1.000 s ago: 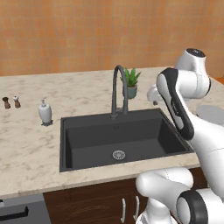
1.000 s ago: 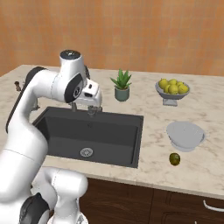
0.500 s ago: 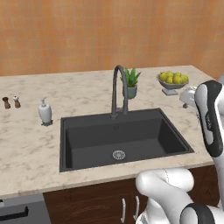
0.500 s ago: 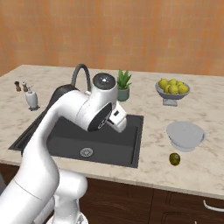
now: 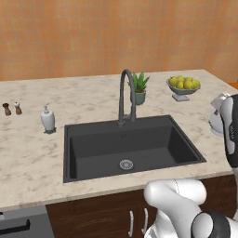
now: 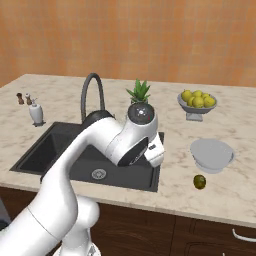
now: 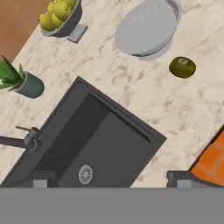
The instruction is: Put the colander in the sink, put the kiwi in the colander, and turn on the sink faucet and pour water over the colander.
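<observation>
Jaws spread wide and empty, the gripper (image 7: 107, 183) hangs above the counter, looking down over the sink's right rim, its dark fingertips (image 7: 40, 180) just poking into the hand view. Nothing's been done yet: the colander (image 6: 212, 154) sits on the counter well right of the sink (image 6: 55, 150), toward the counter's front right corner, with the kiwi (image 6: 199, 181) just in front of it, near the front edge and not touching. The sink faucet (image 5: 126, 95) stands at the back rim, off as far as I can see. Step in hand is going for the colander, and I'd say the smart play is to come down on its rim or a side handle with one finger inside the bowl and one outside, staying clear of the kiwi and the bowl of lemons (image 6: 196, 103) behind. Compared with a second ago, the arm has swung away from over the basin by the faucet across to the right side, and the jaws have eased open a touch more; colander and kiwi haven't budged.
</observation>
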